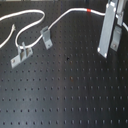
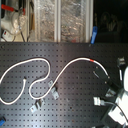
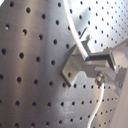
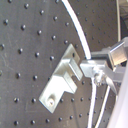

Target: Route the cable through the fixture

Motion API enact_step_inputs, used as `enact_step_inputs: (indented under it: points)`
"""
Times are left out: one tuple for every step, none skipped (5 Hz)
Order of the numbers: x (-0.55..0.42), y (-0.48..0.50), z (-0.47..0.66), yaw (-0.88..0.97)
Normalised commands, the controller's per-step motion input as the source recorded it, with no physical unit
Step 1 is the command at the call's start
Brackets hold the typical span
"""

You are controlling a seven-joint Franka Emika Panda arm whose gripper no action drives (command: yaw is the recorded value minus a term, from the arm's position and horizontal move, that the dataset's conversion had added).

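While the gripper (image 1: pixel 111 37) hangs at the first exterior view's right, just beyond the red band (image 1: pixel 88 10), the cable (image 1: pixel 60 19) runs from it leftward across the board (image 1: pixel 70 85). It passes the two brackets (image 1: pixel 45 36) (image 1: pixel 21 54), then curls into loops further left. In the first wrist view, the fingers (image 3: pixel 107 57) appear closed on the cable beside another bracket (image 3: pixel 75 62).

All four pictures are soft and blurry, with pale glare washing the first wrist view.
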Motion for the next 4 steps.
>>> enact_step_inputs:
  points:
    - [-0.001, -0.001, 0.0, 0.03]
    - [-0.005, -0.005, -0.07, 0.0]
    - [-0.086, -0.108, -0.25, 0.0]
    - [-0.196, 0.056, -0.12, 0.41]
